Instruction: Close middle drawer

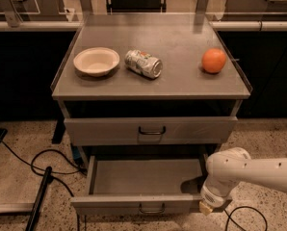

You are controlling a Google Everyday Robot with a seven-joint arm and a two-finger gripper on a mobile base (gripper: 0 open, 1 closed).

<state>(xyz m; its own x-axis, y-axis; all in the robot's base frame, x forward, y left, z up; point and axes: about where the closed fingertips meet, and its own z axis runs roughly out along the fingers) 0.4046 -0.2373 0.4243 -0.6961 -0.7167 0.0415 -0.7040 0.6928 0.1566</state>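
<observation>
The middle drawer point(134, 204) is pulled out wide open, a shallow grey tray that is empty inside, with a low front panel and a small dark handle point(151, 209). The white arm point(249, 170) comes in from the right. My gripper point(206, 207) hangs at the right end of the drawer's front panel, at its corner. The drawer above point(150, 130) is shut.
On the cabinet top point(182, 83) are a white bowl point(96, 60), a crushed can point(143, 63) lying on its side and an orange point(214, 60). Black cables point(42, 162) and a dark bar point(39, 196) lie on the speckled floor at the left. Another cable point(244, 215) lies at the lower right.
</observation>
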